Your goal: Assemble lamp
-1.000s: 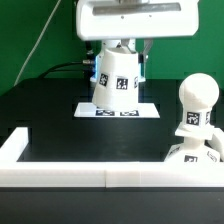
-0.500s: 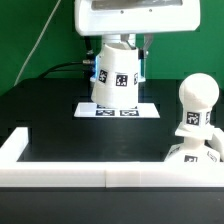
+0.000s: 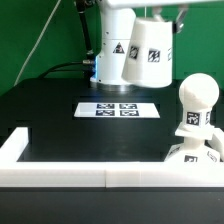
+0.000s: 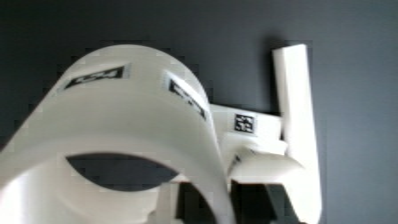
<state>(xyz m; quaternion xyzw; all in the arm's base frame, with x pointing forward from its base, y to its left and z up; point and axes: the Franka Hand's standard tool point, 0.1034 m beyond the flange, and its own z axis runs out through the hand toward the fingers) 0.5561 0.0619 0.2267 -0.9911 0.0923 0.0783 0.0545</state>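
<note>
Lampshade [image 3: 149, 55] hangs tilted in the air at about one o'clock in the exterior view, well above the black tabletop [image 3: 60, 125]. The jaws are grasping it (the wrist view shows the shade [image 4: 134, 120] filling the left half of the frame, open mouth toward the camera). From the shade, the bulb [image 3: 196, 100] stands at about five o'clock, upright on the lamp base [image 3: 192, 152]. The shade's long axis leans off the bulb's vertical, so it likely needs righting. The shade is empty. The marker board [image 3: 118, 109] lies flat at centre.
</note>
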